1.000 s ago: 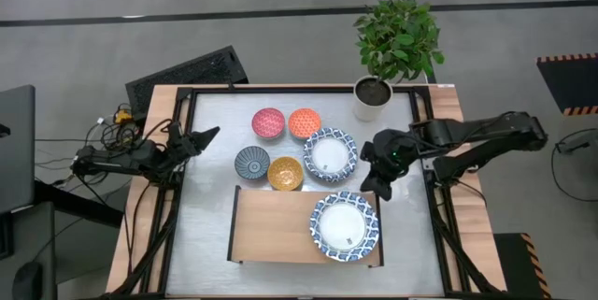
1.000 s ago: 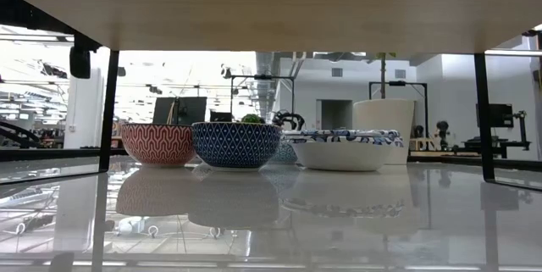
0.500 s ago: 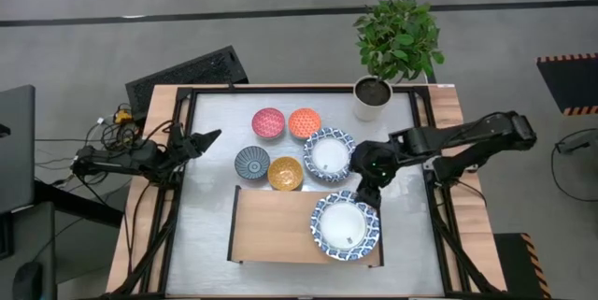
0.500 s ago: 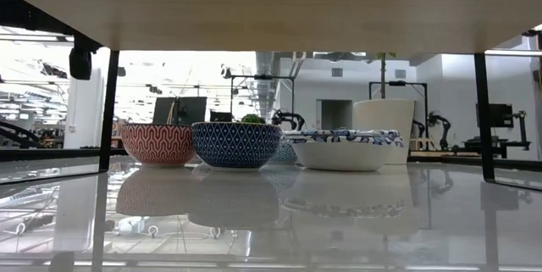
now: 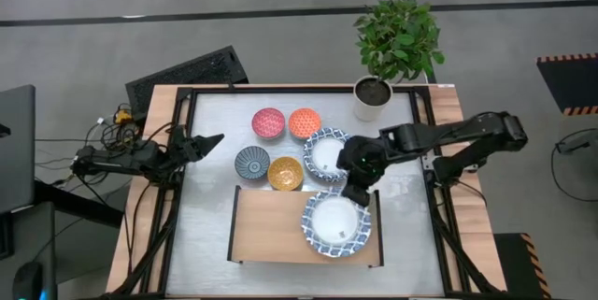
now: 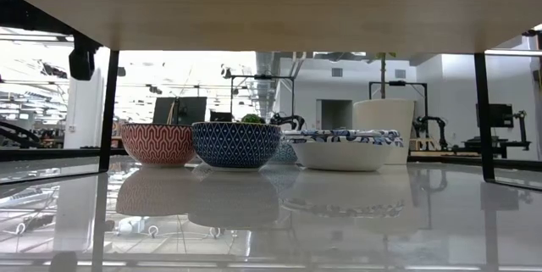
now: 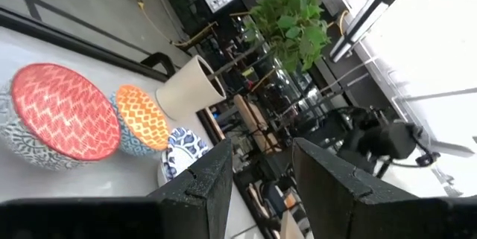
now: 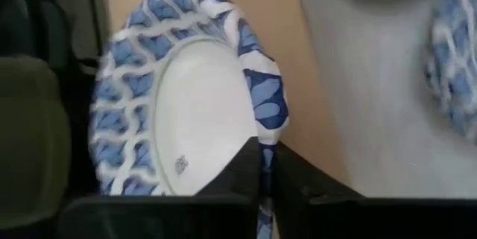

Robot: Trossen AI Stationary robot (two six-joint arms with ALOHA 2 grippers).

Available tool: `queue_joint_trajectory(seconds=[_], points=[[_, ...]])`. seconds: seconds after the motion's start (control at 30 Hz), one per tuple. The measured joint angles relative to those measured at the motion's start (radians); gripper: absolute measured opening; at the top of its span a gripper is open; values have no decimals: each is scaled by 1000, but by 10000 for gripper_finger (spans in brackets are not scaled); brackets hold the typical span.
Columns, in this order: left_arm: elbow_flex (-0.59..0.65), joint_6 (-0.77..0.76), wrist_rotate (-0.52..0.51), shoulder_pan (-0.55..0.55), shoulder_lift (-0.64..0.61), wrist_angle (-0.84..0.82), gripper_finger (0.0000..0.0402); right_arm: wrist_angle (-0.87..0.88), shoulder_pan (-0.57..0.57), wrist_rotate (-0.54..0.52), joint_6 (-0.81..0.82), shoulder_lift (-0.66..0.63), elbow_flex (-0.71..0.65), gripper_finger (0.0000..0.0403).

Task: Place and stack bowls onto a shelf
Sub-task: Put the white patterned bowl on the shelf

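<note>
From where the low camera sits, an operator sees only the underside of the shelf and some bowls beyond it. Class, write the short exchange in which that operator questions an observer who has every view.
Operator: Is any bowl on top of the shelf?
Observer: Yes, one large bowl sits on the shelf, toward its right end.
Operator: Where is the right gripper?
Observer: The right gripper is at that bowl's far rim, pinching it with one finger inside and one outside.
Operator: And the left arm?
Observer: The left gripper waits open over the table's left edge, holding nothing.
</note>
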State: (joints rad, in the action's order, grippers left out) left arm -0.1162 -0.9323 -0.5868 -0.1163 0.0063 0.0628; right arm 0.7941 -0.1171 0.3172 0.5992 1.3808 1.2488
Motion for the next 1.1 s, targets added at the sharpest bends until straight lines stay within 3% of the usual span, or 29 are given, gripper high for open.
queue_joint_trajectory(seconds=[0.3,0.87,1.1], points=[[0,0,9,0,0,2,128,17,74,5,-109,151,219,29],[0,37,-27,0,-2,2,128,-6,100,180,-280,614,728,33],[0,29,3,0,-2,-1,128,43,82,275,-312,709,793,29]])
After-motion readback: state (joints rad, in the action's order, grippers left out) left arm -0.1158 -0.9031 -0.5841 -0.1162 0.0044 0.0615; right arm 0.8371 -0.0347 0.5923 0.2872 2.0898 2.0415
